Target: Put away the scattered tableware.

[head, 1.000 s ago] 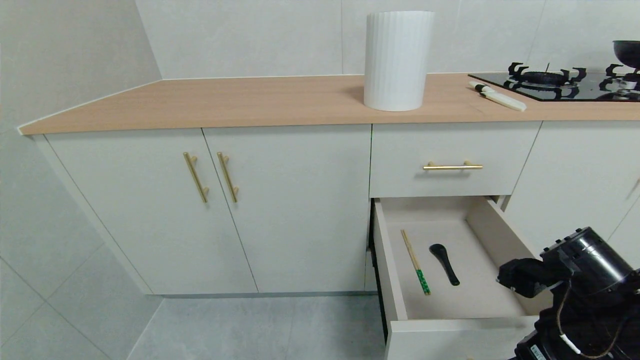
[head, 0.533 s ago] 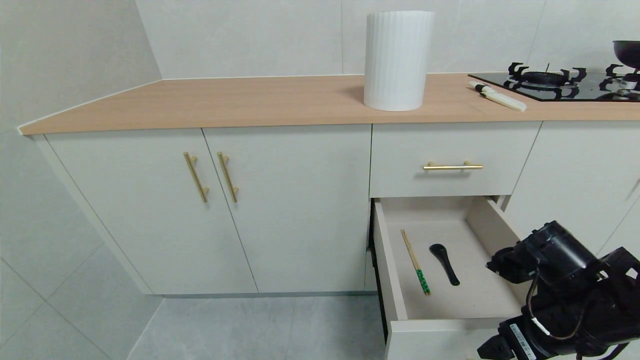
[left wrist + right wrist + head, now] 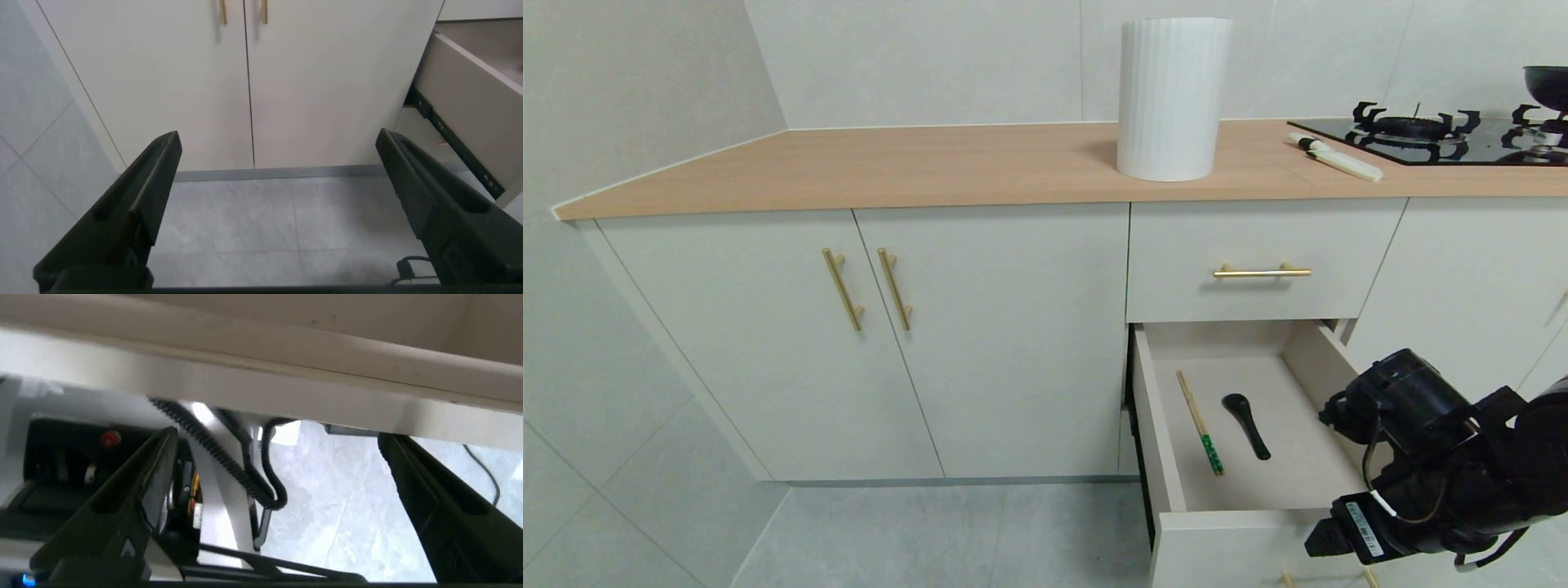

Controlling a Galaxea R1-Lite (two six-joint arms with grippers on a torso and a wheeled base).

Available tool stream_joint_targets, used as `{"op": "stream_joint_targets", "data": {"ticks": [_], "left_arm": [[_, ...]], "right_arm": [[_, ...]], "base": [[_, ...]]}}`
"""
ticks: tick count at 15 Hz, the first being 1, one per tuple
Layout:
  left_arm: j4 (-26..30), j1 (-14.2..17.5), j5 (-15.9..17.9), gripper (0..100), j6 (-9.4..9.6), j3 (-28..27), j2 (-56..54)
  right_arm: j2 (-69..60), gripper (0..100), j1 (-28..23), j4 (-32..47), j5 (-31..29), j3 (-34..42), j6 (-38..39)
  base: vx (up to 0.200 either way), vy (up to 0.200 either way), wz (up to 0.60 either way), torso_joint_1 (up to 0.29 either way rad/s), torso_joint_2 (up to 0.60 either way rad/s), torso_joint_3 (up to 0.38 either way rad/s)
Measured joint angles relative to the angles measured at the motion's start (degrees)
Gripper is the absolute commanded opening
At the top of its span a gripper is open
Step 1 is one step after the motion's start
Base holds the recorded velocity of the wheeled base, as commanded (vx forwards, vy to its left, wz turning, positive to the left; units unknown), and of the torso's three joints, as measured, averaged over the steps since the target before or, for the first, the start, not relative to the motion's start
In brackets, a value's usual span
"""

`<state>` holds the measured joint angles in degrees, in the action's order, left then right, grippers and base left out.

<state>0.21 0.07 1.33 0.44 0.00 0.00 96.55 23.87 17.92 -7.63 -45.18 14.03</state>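
Well, chopsticks (image 3: 1199,423), spoon (image 3: 1246,414); arm label (image 3: 1364,529) illegible.

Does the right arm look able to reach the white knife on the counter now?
Probably not directly. The right gripper is low, beside the front of the open drawer, below the counter. Nothing covers the knife, so the arm would need to rise first.

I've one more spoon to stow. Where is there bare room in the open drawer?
The drawer floor is bare between the black spoon and the right wall, and along the back wall behind them. It is tightest between the chopsticks and the spoon, and the right arm crowds the front right corner.
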Motion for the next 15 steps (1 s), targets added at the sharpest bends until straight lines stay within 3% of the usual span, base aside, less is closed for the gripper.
{"op": "stream_joint_targets", "data": {"ticks": [4, 11, 15], "left_arm": [[0.0, 0.0, -0.02, 100, 0.02, 0.0, 0.0], [0.0, 0.0, 0.0, 100, 0.02, 0.0, 0.0], [0.01, 0.0, 0.0, 100, 0.0, 0.0, 0.0]], "right_arm": [[1.4, 100, -1.22, -0.98, -1.65, -1.32, 2.72], [4.57, 100, -2.99, -9.39, -3.83, -1.71, 3.01], [9.26, 100, -4.41, -19.15, -4.02, -4.02, 2.04]], "base": [[0.0, 0.0, 0.0, 0.0, 0.0, 0.0], [0.0, 0.0, 0.0, 0.0, 0.0, 0.0], [0.0, 0.0, 0.0, 0.0, 0.0, 0.0]]}}
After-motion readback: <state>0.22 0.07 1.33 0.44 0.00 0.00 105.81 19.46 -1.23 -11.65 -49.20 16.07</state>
